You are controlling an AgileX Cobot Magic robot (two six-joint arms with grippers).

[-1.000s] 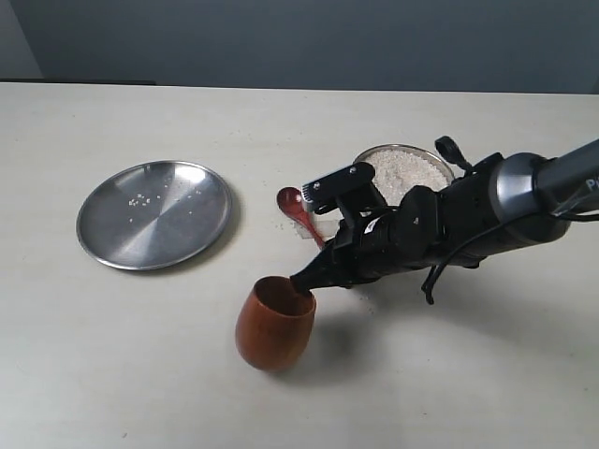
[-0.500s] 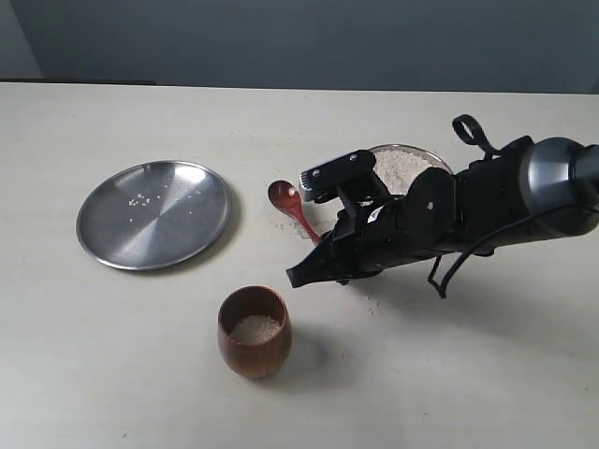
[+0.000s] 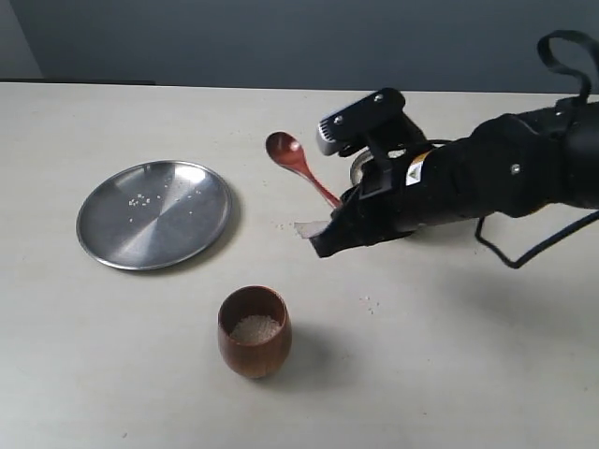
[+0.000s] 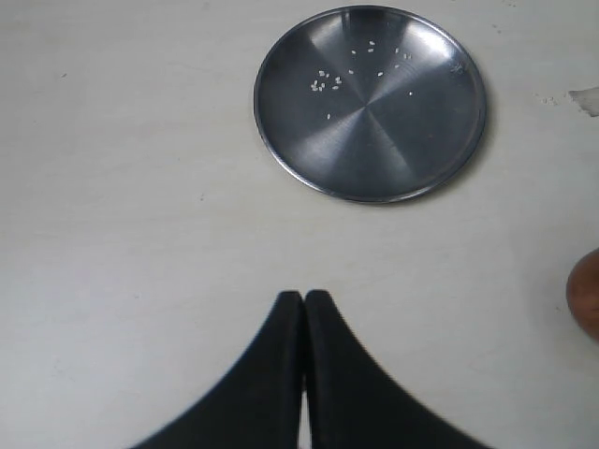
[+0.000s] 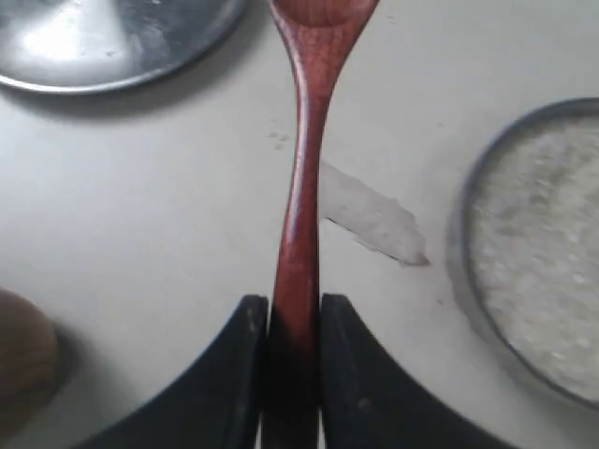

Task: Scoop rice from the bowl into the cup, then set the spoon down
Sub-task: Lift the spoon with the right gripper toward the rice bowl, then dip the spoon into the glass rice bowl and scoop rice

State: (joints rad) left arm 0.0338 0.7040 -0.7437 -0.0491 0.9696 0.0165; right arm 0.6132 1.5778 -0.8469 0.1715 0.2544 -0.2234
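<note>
My right gripper (image 3: 329, 234) (image 5: 294, 313) is shut on the handle of the reddish-brown wooden spoon (image 3: 299, 168) (image 5: 304, 168), held in the air with its small oval bowl pointing toward the steel plate. The wooden cup (image 3: 255, 331) stands upright near the front with rice (image 3: 255, 327) in its bottom; its edge (image 5: 23, 360) shows in the right wrist view. The metal bowl (image 5: 538, 262) of rice (image 5: 543, 243) lies beside the spoon, mostly hidden behind my right arm in the exterior view. My left gripper (image 4: 304, 304) is shut on nothing, above bare table.
A flat steel plate (image 3: 154, 213) (image 4: 371, 103) with a few loose grains lies at the left. Scattered grains (image 3: 369, 301) and a pale smear (image 5: 370, 213) mark the table between cup and bowl. The right arm (image 3: 487, 178) spans the right side.
The right gripper has risen and moved back to the right, away from the cup, carrying the spoon. The cup, tilted a second ago, now stands upright with rice inside.
</note>
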